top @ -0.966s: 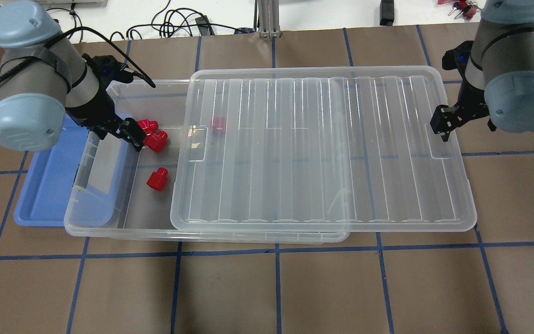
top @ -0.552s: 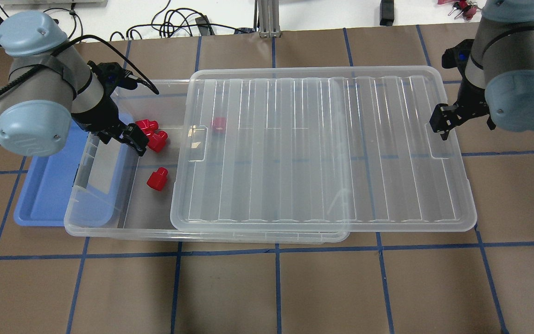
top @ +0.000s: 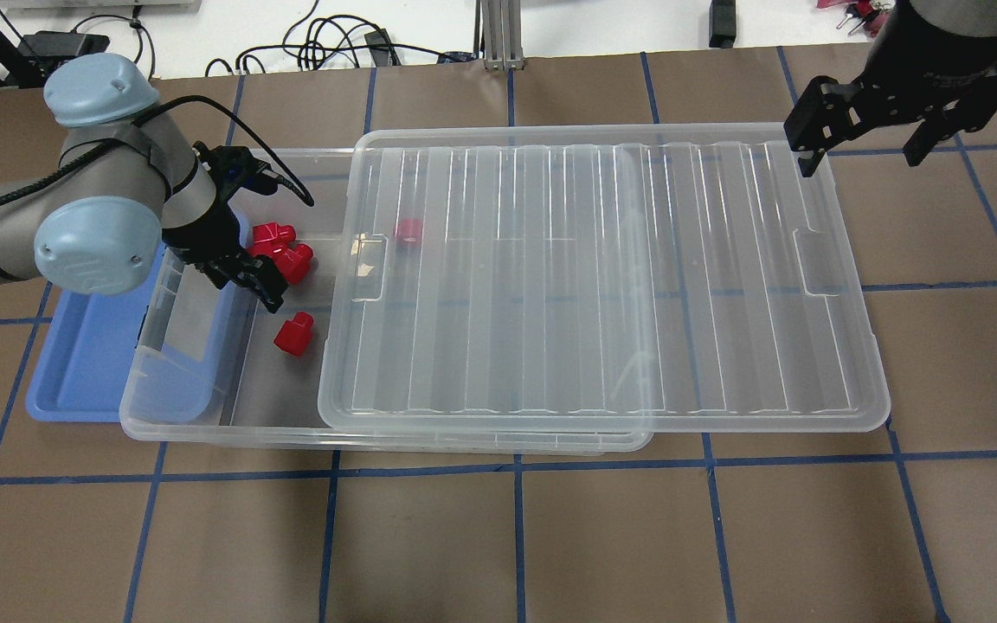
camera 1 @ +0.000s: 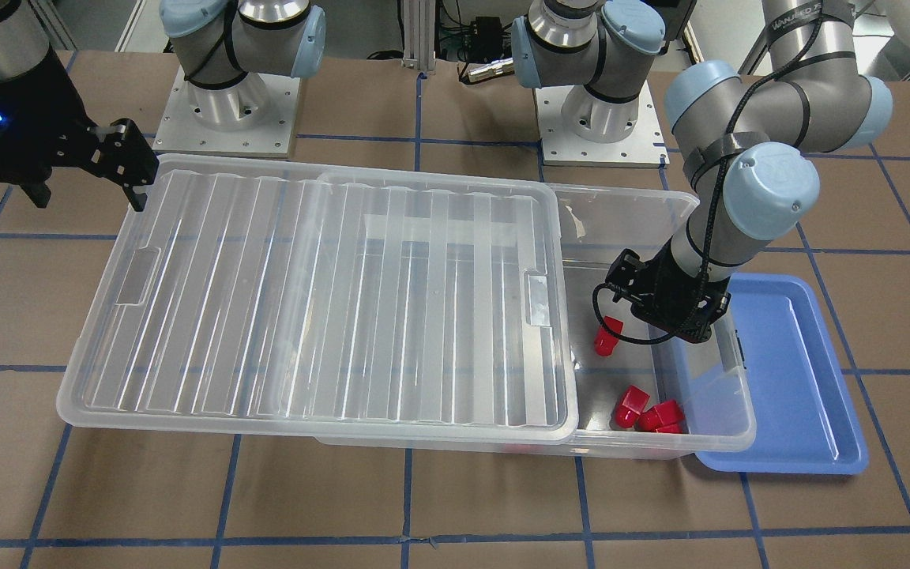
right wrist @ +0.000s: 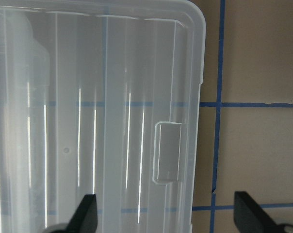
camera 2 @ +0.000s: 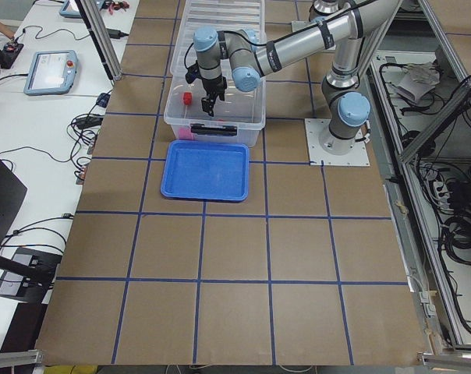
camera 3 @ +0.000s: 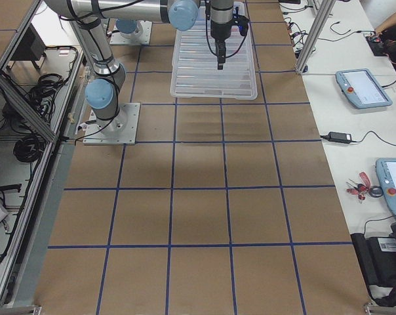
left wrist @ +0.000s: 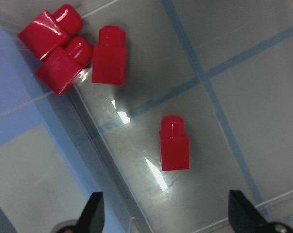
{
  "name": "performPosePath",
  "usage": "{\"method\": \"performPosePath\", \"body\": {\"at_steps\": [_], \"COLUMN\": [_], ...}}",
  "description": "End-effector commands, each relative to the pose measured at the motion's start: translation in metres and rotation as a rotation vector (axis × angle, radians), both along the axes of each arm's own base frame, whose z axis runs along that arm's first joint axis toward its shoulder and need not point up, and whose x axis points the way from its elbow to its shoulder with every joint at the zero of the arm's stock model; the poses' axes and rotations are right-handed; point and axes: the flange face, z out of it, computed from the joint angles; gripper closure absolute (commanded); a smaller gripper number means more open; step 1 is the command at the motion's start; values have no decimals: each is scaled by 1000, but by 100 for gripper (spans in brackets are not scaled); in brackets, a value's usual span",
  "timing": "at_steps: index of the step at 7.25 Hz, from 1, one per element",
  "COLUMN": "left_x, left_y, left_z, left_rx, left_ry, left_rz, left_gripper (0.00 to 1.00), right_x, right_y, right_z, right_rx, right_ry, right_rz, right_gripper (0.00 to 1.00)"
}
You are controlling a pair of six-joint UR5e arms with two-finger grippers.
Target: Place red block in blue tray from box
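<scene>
A lone red block (top: 293, 334) lies on the floor of the clear box (top: 204, 430), in its uncovered left end. It also shows in the left wrist view (left wrist: 174, 144) and the front view (camera 1: 607, 337). My left gripper (top: 259, 289) is open and empty, hovering inside the box just beyond this block; in the wrist view its fingertips (left wrist: 94, 211) stand wide apart. The blue tray (top: 83, 363) sits partly under the box's left end and holds nothing. My right gripper (top: 860, 149) is open and empty above the lid's far right corner.
Three more red blocks (left wrist: 64, 68) cluster against the box's left wall. Another red block (top: 409, 231) lies under the ribbed clear lid (top: 602, 277), which is slid to the right and covers most of the box. Cables lie beyond the table's far edge.
My left gripper moved from the block cluster toward the lone block. My right arm swung away from the lid's right edge to its far right corner.
</scene>
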Motion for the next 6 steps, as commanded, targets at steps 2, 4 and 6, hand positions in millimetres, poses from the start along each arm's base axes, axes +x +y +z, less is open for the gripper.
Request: {"method": "performPosePath", "body": {"at_steps": [2, 4, 6], "left_x": [-1, -1, -1], "left_y": [7, 5, 5], "left_z": [-37, -50, -62], "left_rx": [-11, 14, 38], "left_ry": [0, 6, 12], "left_rz": [-3, -32, -35], "left_gripper": [10, 10, 10], "right_x": [31, 31, 32], "right_y": [-3, -3, -3], "right_z": [6, 7, 8], "right_rx": [8, 4, 0], "right_ry": [-37, -38, -38], "right_rz": [-88, -88, -86], "right_gripper": [0, 0, 0]}}
